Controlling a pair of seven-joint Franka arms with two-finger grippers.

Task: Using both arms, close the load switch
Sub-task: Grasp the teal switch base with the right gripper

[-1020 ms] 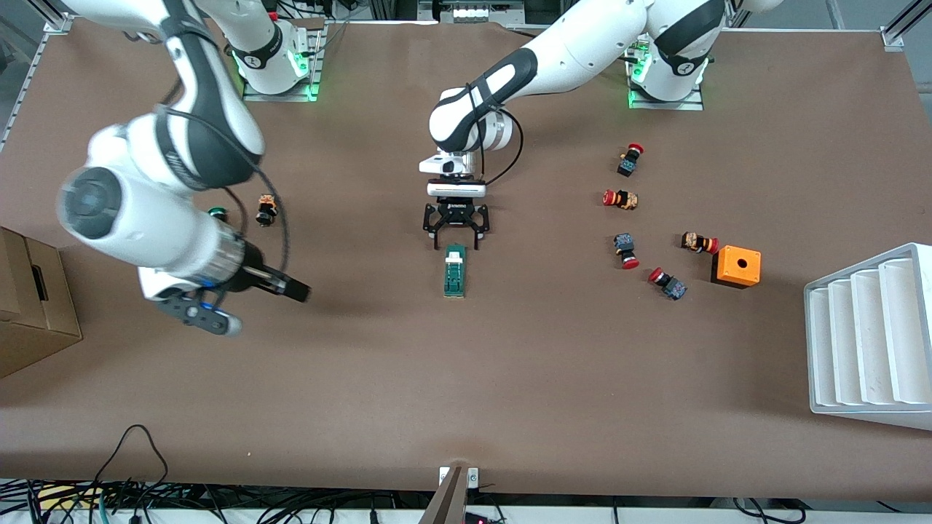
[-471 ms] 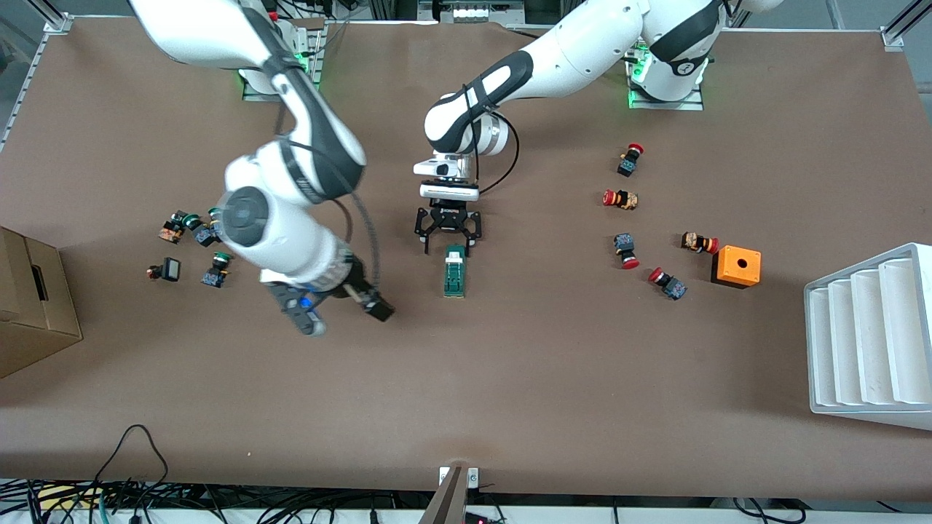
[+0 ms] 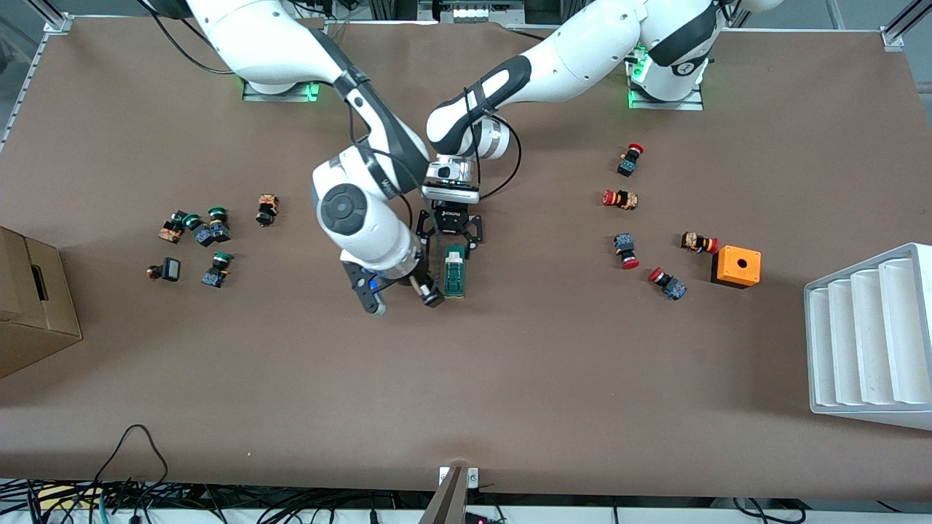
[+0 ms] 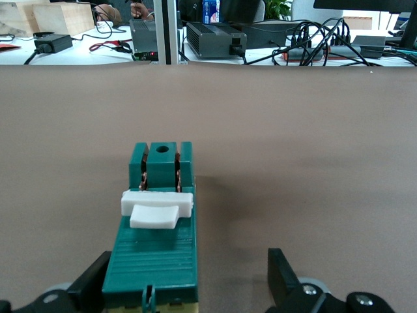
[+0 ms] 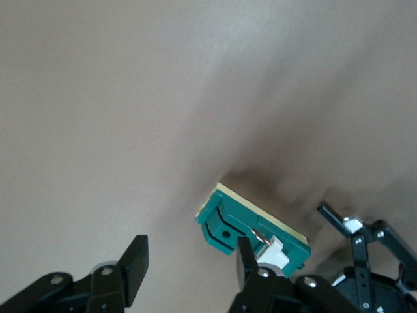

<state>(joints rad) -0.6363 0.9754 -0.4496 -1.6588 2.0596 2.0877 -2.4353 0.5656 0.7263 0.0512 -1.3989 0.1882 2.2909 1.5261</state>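
The dark-green load switch (image 3: 455,271) lies flat at mid-table, its white sliding piece (image 3: 455,255) at the end farther from the front camera. My left gripper (image 3: 448,234) is open and low at that end. In the left wrist view the switch (image 4: 156,251) lies between the open fingers (image 4: 281,279), close against one of them. My right gripper (image 3: 405,294) is partly closed and well above the table, beside the switch toward the right arm's end. In the right wrist view the switch (image 5: 251,228) lies just past one finger (image 5: 250,270), outside the jaws.
Several red-capped push buttons (image 3: 626,249) and an orange box with a hole (image 3: 736,266) lie toward the left arm's end, with a white ribbed tray (image 3: 870,335) at that table edge. Green-capped buttons (image 3: 204,231) and a cardboard box (image 3: 29,306) are toward the right arm's end.
My right arm has swung from its end of the table toward the middle and its gripper now sits beside the switch. My left gripper has barely shifted at the switch's white end.
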